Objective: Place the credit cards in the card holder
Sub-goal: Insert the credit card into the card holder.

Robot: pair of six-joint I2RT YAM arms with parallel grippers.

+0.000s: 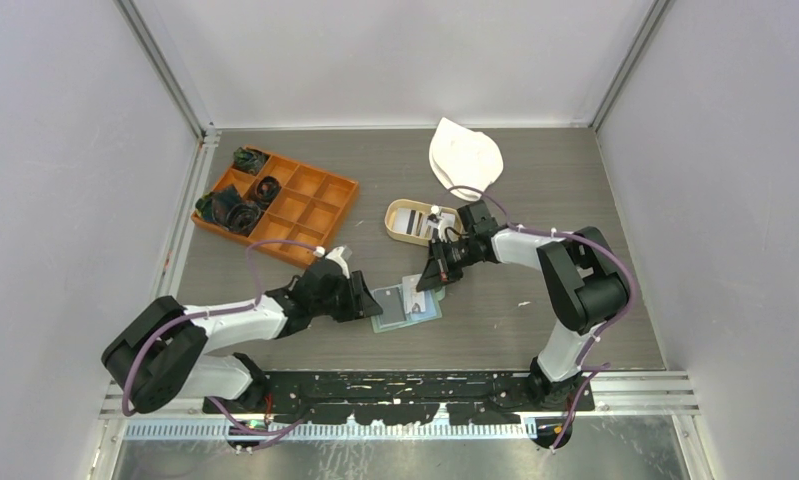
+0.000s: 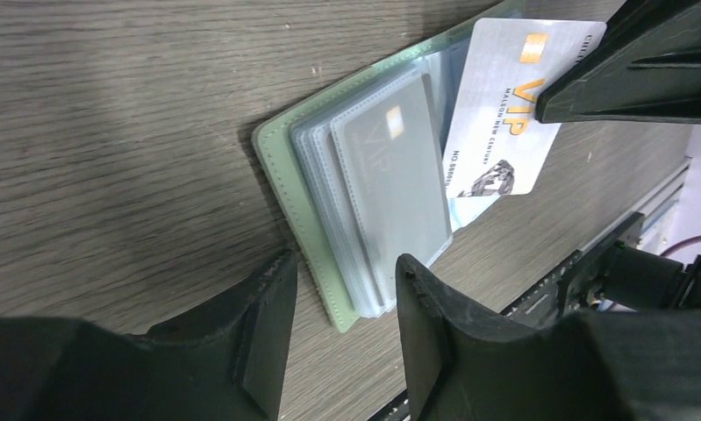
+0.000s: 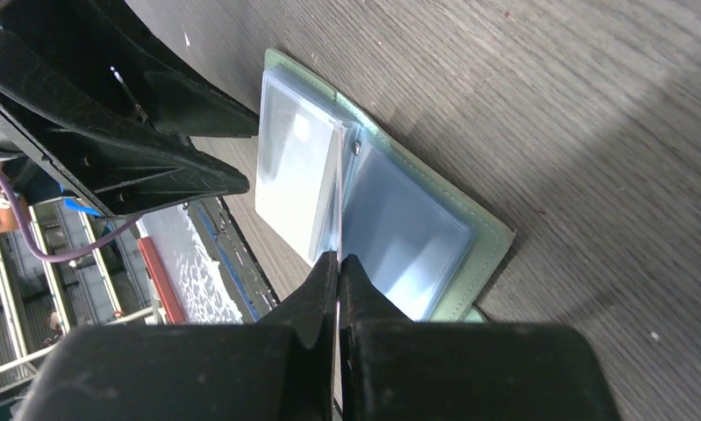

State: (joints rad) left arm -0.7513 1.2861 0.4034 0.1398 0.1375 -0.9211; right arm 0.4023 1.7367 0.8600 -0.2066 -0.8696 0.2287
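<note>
Black right hand (image 3: 338,260), glossy white card (image 2: 513,114)

Green card holder (image 2: 281,175) lies open mid-frame. A white card (image 2: 504,114) slants over its upper right. The left gripper (image 2: 342,267) stands spread at the bottom edge.

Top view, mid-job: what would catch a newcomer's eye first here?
The green card holder lies open in the middle of the view. The right gripper has its jaws shut on a white VIP card above the pockets, while the left gripper, jaws apart, sits at the holder's left edge.
</note>
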